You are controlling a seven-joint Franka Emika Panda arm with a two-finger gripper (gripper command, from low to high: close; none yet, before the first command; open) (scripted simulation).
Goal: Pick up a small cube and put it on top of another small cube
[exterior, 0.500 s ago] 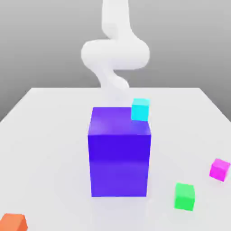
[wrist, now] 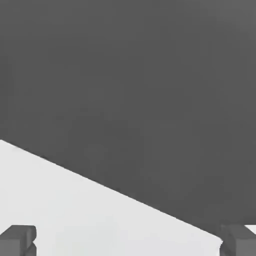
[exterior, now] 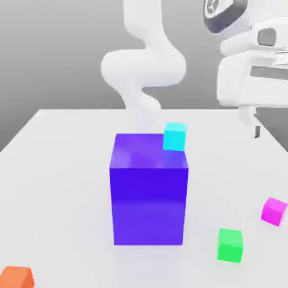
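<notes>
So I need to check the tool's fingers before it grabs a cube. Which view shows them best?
The hand view: both fingertips sit at opposite edges of the picture, far apart, with bare table between them, so the tool is open and empty. The exterior view catches the hand at its right, with one fingertip hanging below.

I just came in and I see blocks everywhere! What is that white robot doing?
The white robot arm is getting ready to stack small cubes. Its pincer is open and holds nothing; the hand hangs high at the exterior view's right, above the table. A cyan cube sits on the big purple block. The green cube, magenta cube and orange cube lie apart on the table. Nothing else is stacked yet.
</notes>
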